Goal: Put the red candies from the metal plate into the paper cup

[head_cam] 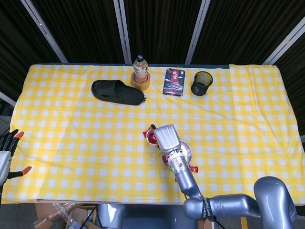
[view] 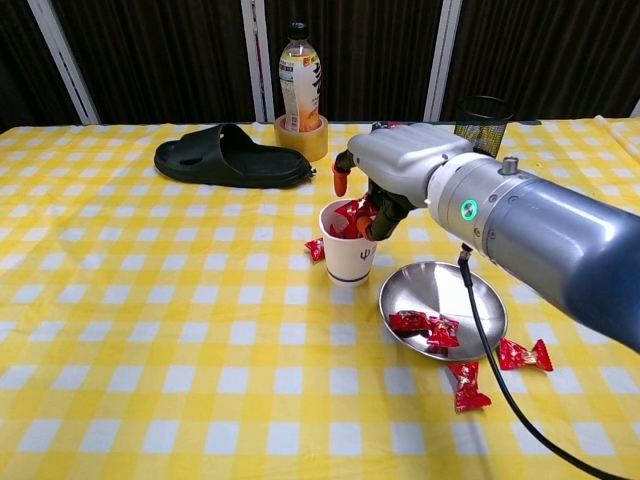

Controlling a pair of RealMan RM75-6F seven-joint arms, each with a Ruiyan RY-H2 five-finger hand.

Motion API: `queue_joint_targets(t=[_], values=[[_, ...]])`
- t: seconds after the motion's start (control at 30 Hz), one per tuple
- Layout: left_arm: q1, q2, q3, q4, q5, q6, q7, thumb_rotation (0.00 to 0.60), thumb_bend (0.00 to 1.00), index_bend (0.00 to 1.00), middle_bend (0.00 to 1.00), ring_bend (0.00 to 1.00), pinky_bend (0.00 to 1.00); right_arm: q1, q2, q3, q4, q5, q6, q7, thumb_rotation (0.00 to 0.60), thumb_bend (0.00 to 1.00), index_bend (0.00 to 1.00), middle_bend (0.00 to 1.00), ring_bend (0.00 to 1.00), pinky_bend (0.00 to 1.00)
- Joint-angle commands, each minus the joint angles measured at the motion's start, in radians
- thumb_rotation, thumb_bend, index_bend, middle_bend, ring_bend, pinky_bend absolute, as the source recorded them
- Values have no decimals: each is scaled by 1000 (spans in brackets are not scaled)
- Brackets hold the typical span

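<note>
A white paper cup [view: 348,252] stands left of the metal plate [view: 470,292] with red candies [view: 349,214] sticking out of its top. My right hand [view: 400,172] hovers just over the cup's right rim. Its orange-tipped fingers [view: 341,181] are apart, and one tip is down by the candies in the cup. I see nothing pinched between them. Two red candies [view: 424,326] lie in the plate. In the head view the right hand [head_cam: 167,138] hides part of the cup [head_cam: 152,135]. My left hand [head_cam: 6,153] waits at the table's left edge, fingers spread and empty.
Loose red candies lie on the cloth: one [view: 525,354] right of the plate, one [view: 466,385] in front of it, one [view: 316,249] left of the cup. At the back stand a black slipper [view: 230,157], a bottle [view: 300,80] in a tape roll, and a mesh cup [view: 484,117].
</note>
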Motion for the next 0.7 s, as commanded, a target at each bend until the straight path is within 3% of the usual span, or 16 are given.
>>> queue_joint_targets(t=[0.03, 0.7], values=[[0, 0, 0, 0, 0, 0, 0, 600, 47, 5, 0, 0, 0, -2, 0, -4, -7, -6, 7, -3, 600, 553, 303, 855, 923, 978], [0, 0, -1, 3, 1, 3, -5, 600, 48, 5, 0, 0, 0, -25, 16, -27, -75, -50, 56, -15, 600, 504, 221, 855, 922, 978]])
